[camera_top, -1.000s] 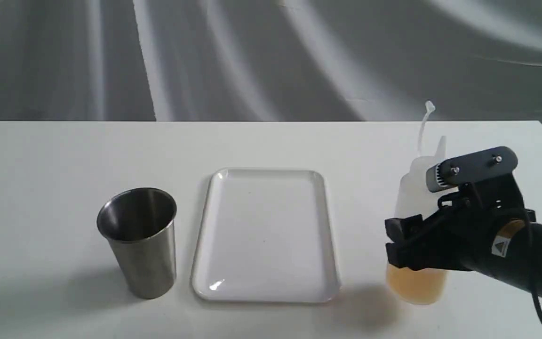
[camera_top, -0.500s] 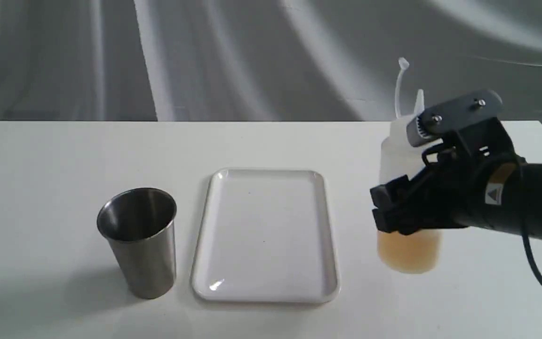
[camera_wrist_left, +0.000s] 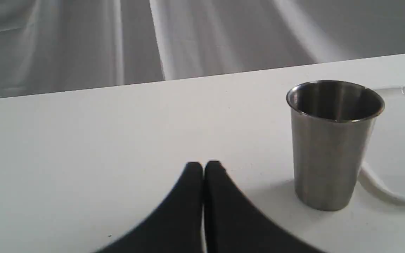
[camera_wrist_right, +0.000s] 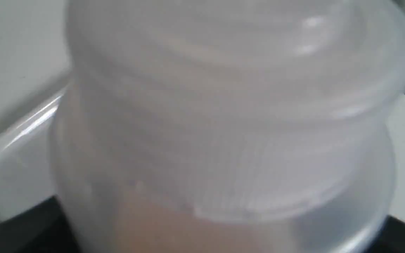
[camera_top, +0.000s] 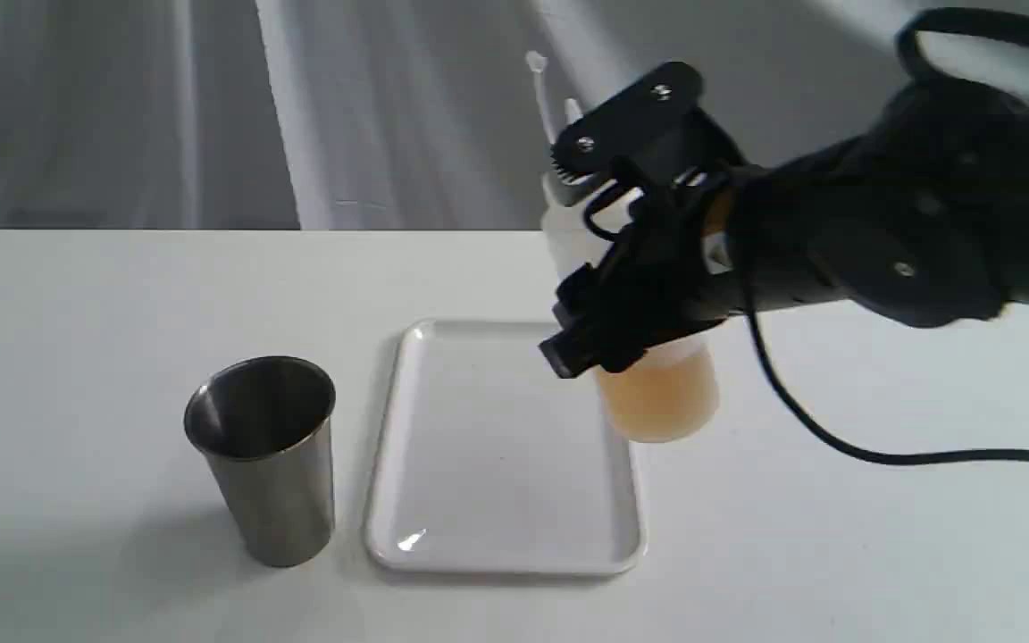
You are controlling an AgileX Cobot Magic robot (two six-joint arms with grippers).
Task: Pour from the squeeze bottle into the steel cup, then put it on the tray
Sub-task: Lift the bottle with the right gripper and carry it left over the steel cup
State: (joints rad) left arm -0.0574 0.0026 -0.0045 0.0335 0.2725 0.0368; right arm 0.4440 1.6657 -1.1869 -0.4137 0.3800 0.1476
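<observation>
A plain white surface [camera_top: 77, 295] filled the lower part of the exterior view, matte, with its straight far edge running level across the picture. Behind it was a grey backdrop [camera_top: 389, 107] crossed by pale, blurred streaks of light, some upright and some slanting. The left wrist view showed the same grey beyond the surface's far edge.
</observation>
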